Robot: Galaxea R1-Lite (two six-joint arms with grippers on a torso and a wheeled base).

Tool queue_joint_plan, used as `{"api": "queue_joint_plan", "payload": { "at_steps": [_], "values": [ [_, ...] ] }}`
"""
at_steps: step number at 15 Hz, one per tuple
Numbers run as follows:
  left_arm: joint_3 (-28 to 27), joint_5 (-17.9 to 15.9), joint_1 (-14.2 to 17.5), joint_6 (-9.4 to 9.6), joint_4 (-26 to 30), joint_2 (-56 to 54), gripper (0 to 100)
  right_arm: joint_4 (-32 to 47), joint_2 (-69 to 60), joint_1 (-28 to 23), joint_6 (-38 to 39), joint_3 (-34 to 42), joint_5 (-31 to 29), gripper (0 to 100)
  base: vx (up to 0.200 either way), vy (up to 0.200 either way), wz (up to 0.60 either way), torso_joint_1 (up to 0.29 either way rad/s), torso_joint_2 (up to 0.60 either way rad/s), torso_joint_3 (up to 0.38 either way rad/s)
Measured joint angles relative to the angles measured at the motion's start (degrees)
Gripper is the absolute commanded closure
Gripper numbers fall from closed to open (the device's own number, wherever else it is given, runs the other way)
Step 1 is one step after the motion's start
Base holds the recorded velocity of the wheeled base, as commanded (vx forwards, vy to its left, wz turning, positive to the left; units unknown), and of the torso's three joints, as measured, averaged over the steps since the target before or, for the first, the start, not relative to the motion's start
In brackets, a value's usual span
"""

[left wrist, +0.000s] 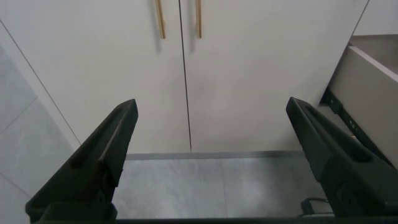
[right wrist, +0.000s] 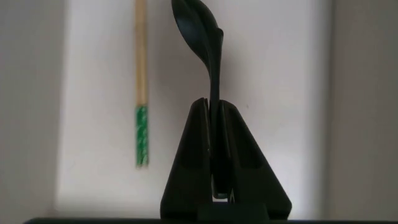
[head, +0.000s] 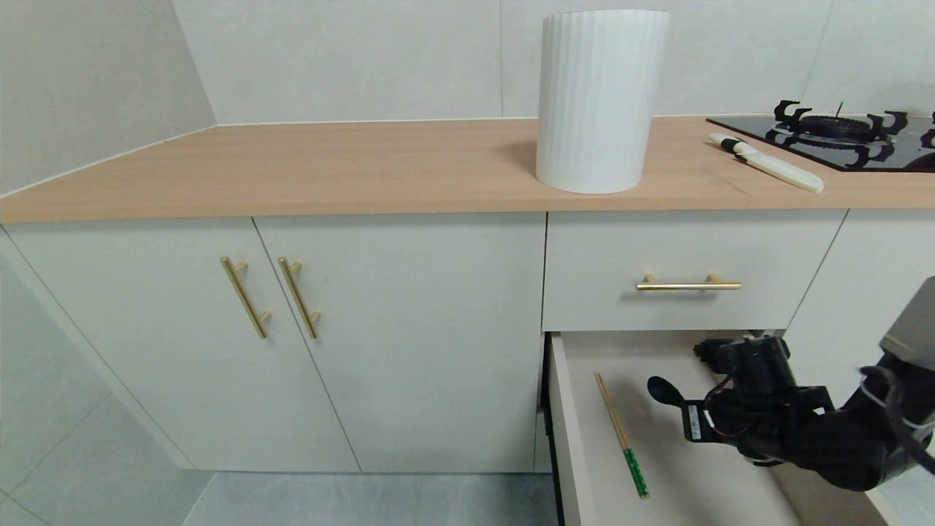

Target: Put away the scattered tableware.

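Observation:
My right gripper (head: 700, 409) hangs over the open lower drawer (head: 566, 409), shut on the handle of a black spoon (head: 663, 392). In the right wrist view the black spoon (right wrist: 202, 34) sticks out past the closed fingers (right wrist: 193, 152), bowl end away from me. A pair of chopsticks (head: 621, 438) with green ends lies on the drawer floor, to the left of the spoon; the chopsticks (right wrist: 142, 93) also show in the right wrist view. A white-bladed knife (head: 767, 162) lies on the counter near the stove. My left gripper (left wrist: 211, 162) is open, low before the cabinet doors.
A tall white ribbed container (head: 600, 98) stands on the wooden counter (head: 329, 164). A black gas stove (head: 840, 135) is at the far right. The upper drawer (head: 687, 270) with a gold handle is closed above the open one. Double cabinet doors (head: 270, 336) are shut at the left.

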Motion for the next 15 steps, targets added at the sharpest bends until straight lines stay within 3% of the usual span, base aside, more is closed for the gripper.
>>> {"api": "queue_joint_plan", "payload": {
  "at_steps": [3,12,13,15],
  "values": [
    [0.0,0.0,0.0,0.0,0.0,0.0,0,-4.56,6.57,1.17,0.4,-0.06,-2.6,100,0.0,0.0,0.0,0.0,0.0,0.0],
    [0.0,0.02,-0.02,0.0,0.0,0.0,0,-5.01,10.65,1.46,0.4,-0.17,-2.96,100,0.0,0.0,0.0,0.0,0.0,0.0],
    [0.0,0.0,-0.02,0.0,0.0,0.0,0,-5.01,10.7,1.46,0.41,-0.17,-2.96,0,0.0,0.0,0.0,0.0,0.0,0.0],
    [0.0,0.0,-0.02,0.0,0.0,0.0,0,-4.95,10.75,1.46,0.41,-0.17,-2.96,0,0.0,0.0,0.0,0.0,0.0,0.0]
  ]
}}
